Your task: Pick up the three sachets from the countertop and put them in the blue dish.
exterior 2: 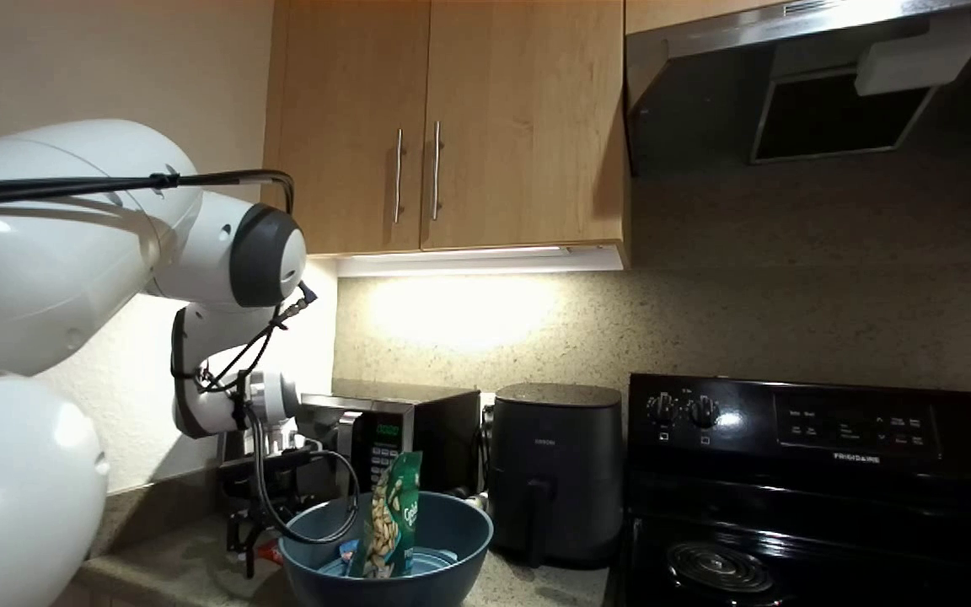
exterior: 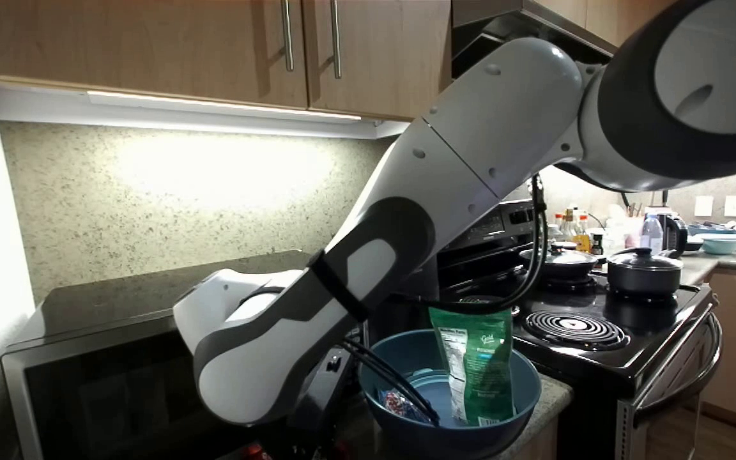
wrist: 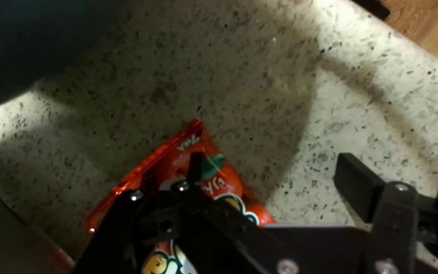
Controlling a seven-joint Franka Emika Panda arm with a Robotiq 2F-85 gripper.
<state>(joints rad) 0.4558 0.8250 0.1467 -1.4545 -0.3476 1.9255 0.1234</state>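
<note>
In the wrist view, at the upper left, a dark curved wall is seen, taken to be the blue dish (wrist: 25, 64). To the right and lower, the red-orange sachet (wrist: 222, 186) is found on the countertop (wrist: 272, 76), apart from the dish, with its crimped end turned toward it. By judgement, it will be light, soft and rather slippery, its film being glossy; the filling is hidden and may shift when squeezed. It should be taken across the fuller body, behind the crimped seal, with a gentle pinch.

Across the middle of this sachet one finger (wrist: 195, 169) of the gripper (wrist: 270, 167) is seen; whether contact is made cannot be told. The fingers are spread wide apart, and nothing is clamped. Only the right part of the sachet is shown between them; the finger farther right is placed over the countertop. Some shift to the left would probably be needed before closing.

In an exterior view, a small colourful packet (exterior: 396, 404), probably one of the three sachets, is seen at the left inside the dish, and to its right the green sachet (exterior: 481, 374) is stood nearly upright. Thus only the red-orange one is judged as remaining.
</note>
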